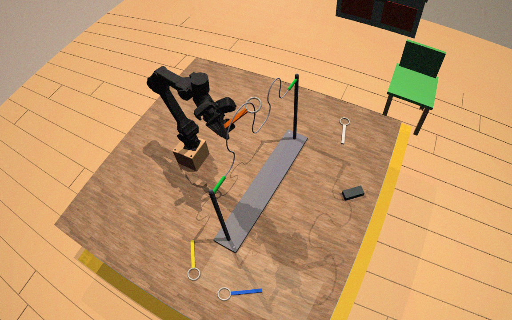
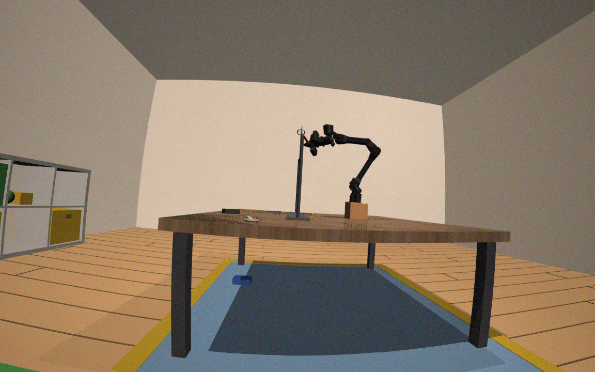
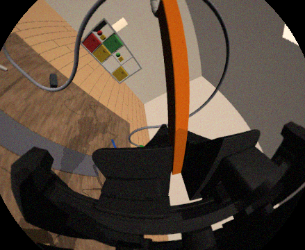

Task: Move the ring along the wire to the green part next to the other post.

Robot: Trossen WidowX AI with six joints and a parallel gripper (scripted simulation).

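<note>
My gripper point(image 1: 226, 128) point(image 2: 308, 144) point(image 3: 166, 127) is shut on the orange handle point(image 1: 238, 117) point(image 2: 306, 139) point(image 3: 180, 69), near its lower end. The handle slopes up to the pale ring point(image 1: 253, 98) point(image 3: 154, 7), which is around the grey wire's point(image 1: 233, 155) point(image 3: 78, 45) raised middle bend. I cannot tell whether ring or handle touches the wire. Green parts sit by the near post point(image 1: 220, 217), at the near green part point(image 1: 218, 184), and by the far post point(image 1: 296, 107), at the far green part point(image 1: 292, 84). The wrist view cuts off most of the ring.
The posts stand on a grey base plate point(image 1: 270, 175). On the table lie a white-handled ring point(image 1: 343, 134), a dark box point(image 1: 353, 193), a yellow-handled ring point(image 1: 192, 254) and a blue-handled ring point(image 1: 246, 292). The wire's bends pass on both sides of the handle in the wrist view.
</note>
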